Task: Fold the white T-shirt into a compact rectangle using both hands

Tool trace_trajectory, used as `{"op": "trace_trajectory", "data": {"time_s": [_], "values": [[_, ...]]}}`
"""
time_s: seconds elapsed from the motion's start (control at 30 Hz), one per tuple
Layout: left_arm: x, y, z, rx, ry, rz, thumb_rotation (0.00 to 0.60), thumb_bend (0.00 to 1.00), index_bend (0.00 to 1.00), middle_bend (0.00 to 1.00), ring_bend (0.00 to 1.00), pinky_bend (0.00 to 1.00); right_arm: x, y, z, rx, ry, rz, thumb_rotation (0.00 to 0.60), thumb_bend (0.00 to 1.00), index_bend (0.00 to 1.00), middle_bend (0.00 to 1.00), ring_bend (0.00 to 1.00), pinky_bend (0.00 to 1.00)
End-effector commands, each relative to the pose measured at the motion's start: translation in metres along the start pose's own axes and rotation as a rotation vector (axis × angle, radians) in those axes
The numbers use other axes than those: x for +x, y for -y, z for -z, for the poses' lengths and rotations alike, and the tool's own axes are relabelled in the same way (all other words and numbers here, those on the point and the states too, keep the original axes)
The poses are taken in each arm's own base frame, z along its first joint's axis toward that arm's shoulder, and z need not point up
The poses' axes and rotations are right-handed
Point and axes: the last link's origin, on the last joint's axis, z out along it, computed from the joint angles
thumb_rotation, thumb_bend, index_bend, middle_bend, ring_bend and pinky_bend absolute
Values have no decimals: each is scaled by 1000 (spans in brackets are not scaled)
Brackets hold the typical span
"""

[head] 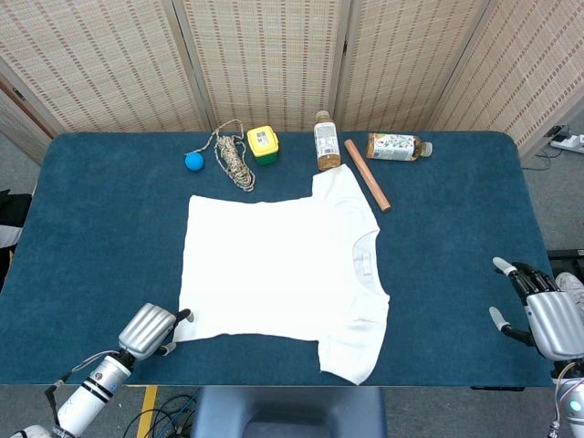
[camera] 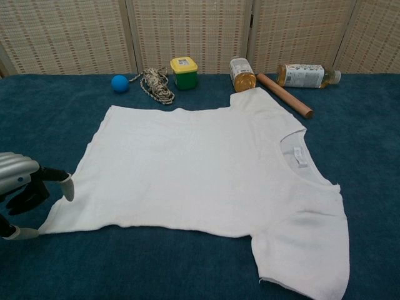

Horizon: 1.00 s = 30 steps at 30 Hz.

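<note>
I see open blue bench [head: 100, 228] at 9 and 3 o'clock of the white T-shirt [head: 274, 269]. At 12 o'clock, the wooden stick [head: 367, 187] and a bottle [head: 326, 141] on its side crowd its far sleeve; the rope [head: 234, 157] lies near.

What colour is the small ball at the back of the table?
Blue. The ball shows best in the chest view, beside the coiled rope.

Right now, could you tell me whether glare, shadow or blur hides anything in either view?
Head view: even light, sharp, only soft shadows; the white cotton T-shirt is bright yet its neckline shows. The left hand and right hand are clear. Chest view: also sharp; the left hand is cut by the frame edge, and the right hand lies outside it.
</note>
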Motion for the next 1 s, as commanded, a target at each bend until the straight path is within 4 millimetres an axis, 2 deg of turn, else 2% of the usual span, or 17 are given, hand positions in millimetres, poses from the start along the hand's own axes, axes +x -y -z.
{"op": "trace_trajectory", "data": {"time_s": [0.03,0.47,1.0], "values": [[-3,-1,-3,5,5,0,600,203,412,872,793,972,0,0,0,1,1,0,600,346,100,262,204,222],[-12,-1,-13,23,21,-3,600,202,429,879,798,975,-1,-1,-1,-5,7,5,600,346,100,262,204,222],[-13,-2,-24,40,13,27,600,202,449,884,805,976,-3,-4,0,-21,16,6,600,346,100,262,206,222]]}}
